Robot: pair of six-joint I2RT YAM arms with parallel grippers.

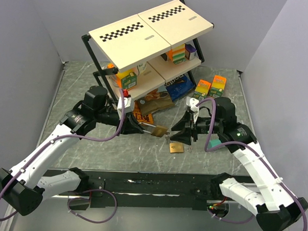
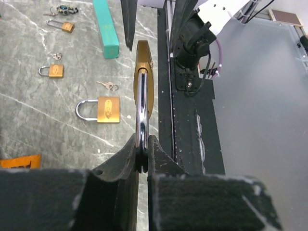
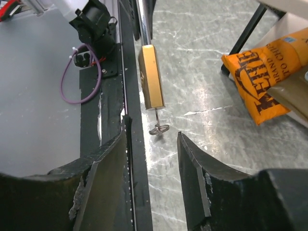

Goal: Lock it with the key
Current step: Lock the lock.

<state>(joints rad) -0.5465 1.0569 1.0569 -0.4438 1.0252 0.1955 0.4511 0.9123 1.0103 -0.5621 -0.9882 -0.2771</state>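
Both arms reach inward over the counter (image 1: 142, 156) before the shelf rack (image 1: 147, 33), a spare padlock (image 2: 108, 109) and chip bag (image 3: 260, 86) lying nearby, the left fingers (image 2: 126, 161) clamped narrow on the shackle of the raised brass padlock (image 2: 143, 82), the right fingers (image 3: 192, 163) parted, facing but not touching the key (image 3: 159, 128) in its base.

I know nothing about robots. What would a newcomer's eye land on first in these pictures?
In the middle, the left gripper pinches a brass padlock by its shackle and holds it toward the right gripper, which stands open by a key hanging from the lock's base. Behind them is a shelf with checkered strips on top. More padlocks lie on the table.
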